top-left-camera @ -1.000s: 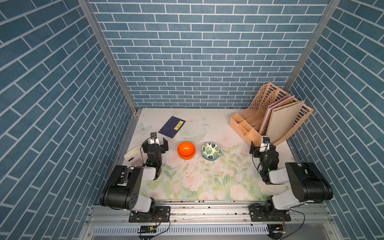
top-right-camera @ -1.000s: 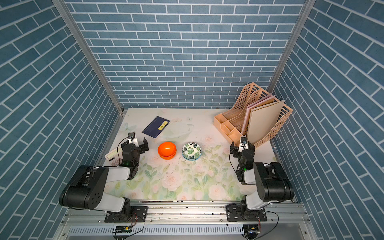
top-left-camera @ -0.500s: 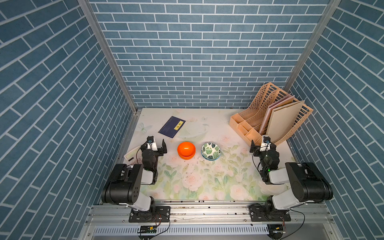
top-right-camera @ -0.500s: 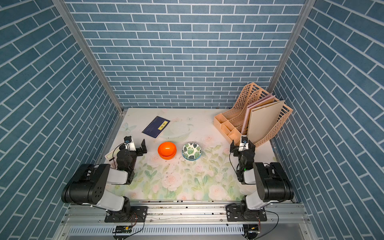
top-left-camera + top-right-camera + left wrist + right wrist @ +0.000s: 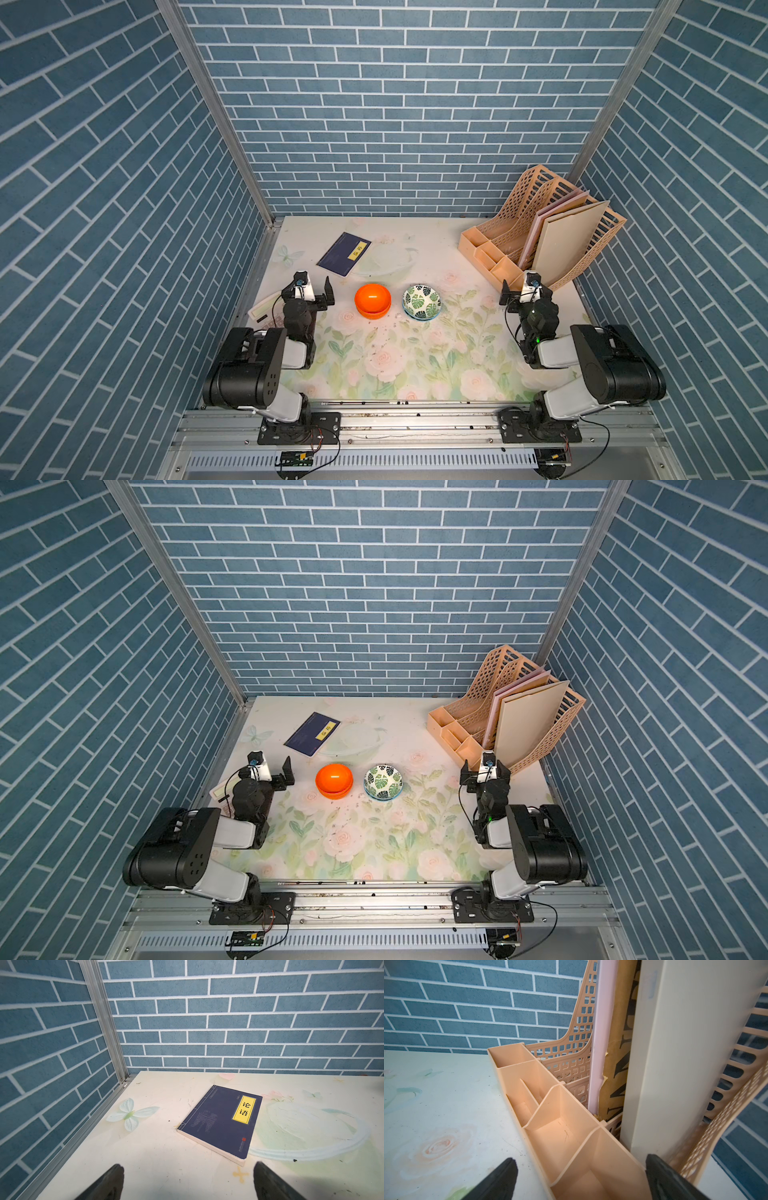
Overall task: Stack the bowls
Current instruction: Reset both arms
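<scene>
Centre frame: orange bowls (image 5: 372,300) seemingly nested, beside leaf-print bowls (image 5: 422,301), likely paired by colour | left fingers (image 5: 112,1182), right fingers (image 5: 502,1180): apart, empty, well clear of both piles.

Orange bowls (image 5: 372,300) nested, leaf-print bowls (image 5: 421,301) just beside — floral table (image 5: 415,357)

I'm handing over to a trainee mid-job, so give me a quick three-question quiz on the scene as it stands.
1. True or false: the left gripper holds an orange bowl.
2. What lies nearest the right gripper? A: book. B: organizer. C: leaf bowl.
3. How many separate piles do the orange and leaf bowls form?

Key: 1 false, both grippers are open and empty; 2 B; 3 two, side by side and not touching.
</scene>
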{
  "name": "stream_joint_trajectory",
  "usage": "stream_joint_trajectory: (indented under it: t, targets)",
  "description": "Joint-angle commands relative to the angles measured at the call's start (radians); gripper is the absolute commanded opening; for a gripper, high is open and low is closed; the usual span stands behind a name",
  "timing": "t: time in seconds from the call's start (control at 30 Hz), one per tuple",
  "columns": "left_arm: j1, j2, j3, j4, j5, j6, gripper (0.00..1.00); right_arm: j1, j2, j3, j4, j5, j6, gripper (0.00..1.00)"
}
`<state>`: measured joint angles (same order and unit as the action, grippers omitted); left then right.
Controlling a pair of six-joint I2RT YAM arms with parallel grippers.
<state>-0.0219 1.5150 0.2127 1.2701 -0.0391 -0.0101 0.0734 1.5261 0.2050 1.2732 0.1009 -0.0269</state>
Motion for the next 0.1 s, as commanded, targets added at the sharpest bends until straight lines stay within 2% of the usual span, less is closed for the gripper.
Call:
stream_joint_trajectory:
  t: [0.0,0.07]
  targets:
    - [0.0,0.004,-0.002,0.017,0.01,0.007,1.0,-0.003,0.005,0.002,0.036,-0.005,-0.015,1.0]
    - [0.0,0.003,-0.002,0.021,0.01,0.007,1.0,-0.003,0.006,0.001,0.036,-0.004,-0.014,1.0]
